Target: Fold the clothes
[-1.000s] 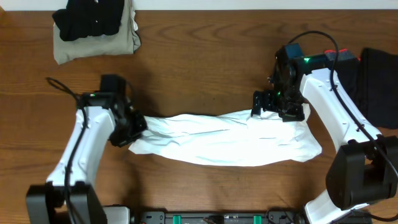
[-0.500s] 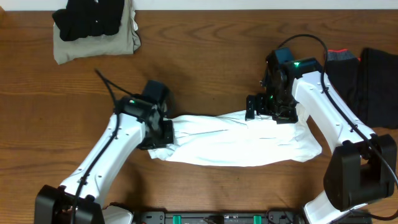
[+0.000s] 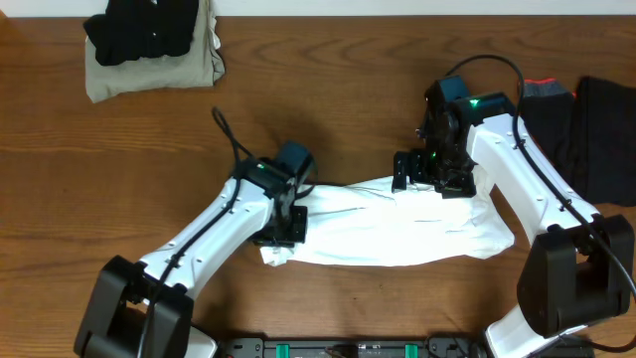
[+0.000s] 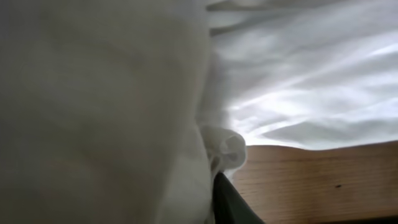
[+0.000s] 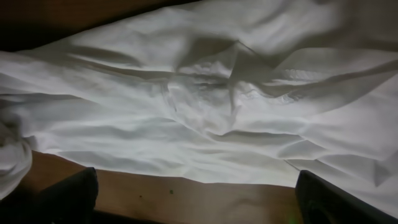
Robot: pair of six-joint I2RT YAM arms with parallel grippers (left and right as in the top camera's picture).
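L end effector on white shirt edge, R end effector over it

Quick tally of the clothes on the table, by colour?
White: 1, the white shirt
Khaki: 1, the khaki garment, folded
Black: 2, the black garment atop it and the black heap at the right edge, which may hold more
Total: 4

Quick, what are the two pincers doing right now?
Left pincer: on the shirt's left end, cloth hides it, cannot tell.
Right pincer: open, over the shirt, holding nothing.
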